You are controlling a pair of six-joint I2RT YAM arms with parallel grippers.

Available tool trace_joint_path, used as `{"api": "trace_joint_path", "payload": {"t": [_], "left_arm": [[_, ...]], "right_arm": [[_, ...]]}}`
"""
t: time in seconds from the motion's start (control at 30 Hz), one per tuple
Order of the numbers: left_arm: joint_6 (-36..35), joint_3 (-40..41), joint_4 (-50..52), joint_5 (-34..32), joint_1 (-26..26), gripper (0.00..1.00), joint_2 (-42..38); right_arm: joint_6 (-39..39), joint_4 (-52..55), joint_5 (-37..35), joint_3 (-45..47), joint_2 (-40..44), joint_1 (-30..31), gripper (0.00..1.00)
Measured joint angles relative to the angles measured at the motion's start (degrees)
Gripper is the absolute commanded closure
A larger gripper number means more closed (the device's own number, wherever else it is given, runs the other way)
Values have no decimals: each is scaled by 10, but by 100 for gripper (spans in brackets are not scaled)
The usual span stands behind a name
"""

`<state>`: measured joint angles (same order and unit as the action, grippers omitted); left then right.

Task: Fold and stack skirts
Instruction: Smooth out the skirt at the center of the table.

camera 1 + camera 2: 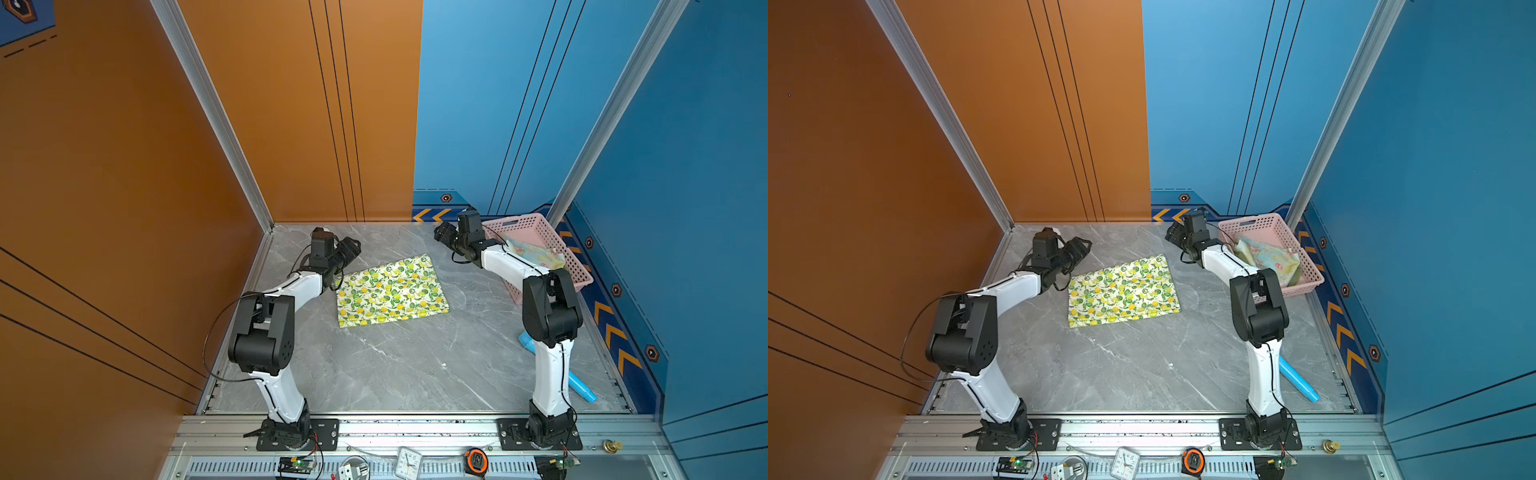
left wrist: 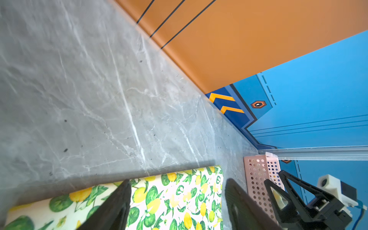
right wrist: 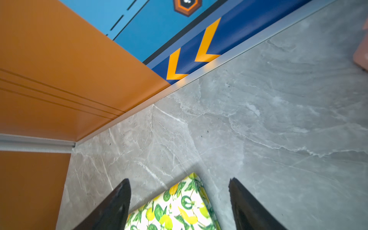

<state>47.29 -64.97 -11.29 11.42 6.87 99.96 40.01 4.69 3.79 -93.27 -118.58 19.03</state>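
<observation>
Left hand [image 1: 354, 248] and right hand [image 1: 437, 235], both spread wide and empty, are raised near the far corners of the folded lemon-print skirt [image 1: 392, 291], with elbows bent. The skirt lies flat on the table [image 1: 395, 370]. A flowered skirt [image 1: 534, 252] sits in the pink basket [image 1: 524, 220].

A folded lemon-print skirt [image 1: 392, 291] lies flat on the grey desk [image 1: 395, 374]. The left jaws hang near its far left corner, the right jaws near its far right corner. A pastel floral skirt [image 1: 535, 252] sits crumpled in the pink basket [image 1: 519, 221].
</observation>
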Motion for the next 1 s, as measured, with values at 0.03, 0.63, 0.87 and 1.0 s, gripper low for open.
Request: {"api": "trace_joint_path", "payload": {"t": [0.03, 0.63, 0.87, 1.0], "left_arm": [[-15, -2, 25, -8, 0, 24, -19], [-117, 154, 235, -91, 2, 25, -117], [-119, 191, 238, -91, 42, 25, -161], [-116, 206, 237, -91, 86, 25, -162]], "right_arm": [[-16, 20, -3, 0, 11, 8, 21], [-85, 133, -8, 139, 130, 71, 22], [-80, 134, 9, 154, 160, 46, 22], [-74, 133, 16, 154, 169, 31, 22]]}}
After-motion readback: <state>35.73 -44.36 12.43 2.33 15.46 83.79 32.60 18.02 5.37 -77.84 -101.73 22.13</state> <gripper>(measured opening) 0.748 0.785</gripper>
